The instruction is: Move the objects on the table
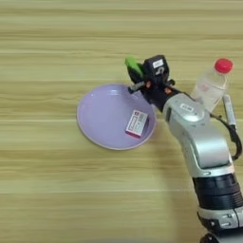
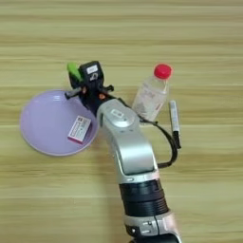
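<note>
My right gripper (image 1: 135, 76) reaches over the far right rim of a purple plate (image 1: 102, 118), shut and empty, its own green fingertip pointing up and to the left. The clear plastic bottle (image 1: 211, 84) with a red cap lies tilted on the table (image 1: 57, 190), right of the gripper. Just right of the bottle lies the slim grey-white marker pen (image 2: 174, 118), its black end toward me. My silver forearm (image 2: 128, 142) comes up from the bottom edge.
A small white and red card-like box (image 1: 136, 123) lies in the right part of the purple plate. A black cable (image 2: 166, 142) loops off the forearm close to the pen.
</note>
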Robot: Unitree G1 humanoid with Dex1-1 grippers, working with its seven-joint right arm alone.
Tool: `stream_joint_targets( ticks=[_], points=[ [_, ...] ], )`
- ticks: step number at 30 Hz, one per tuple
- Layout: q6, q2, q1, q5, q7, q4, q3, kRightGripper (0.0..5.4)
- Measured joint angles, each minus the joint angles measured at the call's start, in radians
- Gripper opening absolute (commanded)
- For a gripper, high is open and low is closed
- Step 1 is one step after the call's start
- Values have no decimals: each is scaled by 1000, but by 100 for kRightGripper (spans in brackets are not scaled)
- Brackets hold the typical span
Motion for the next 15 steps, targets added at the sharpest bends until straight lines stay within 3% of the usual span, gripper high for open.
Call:
stream_joint_targets(
  ticks=[9,15],
  points=[
    [44,-63,-6,36,-22,-191,-130,77],
    [91,-114,-4,79,-26,-307,-261,77]
  ],
)
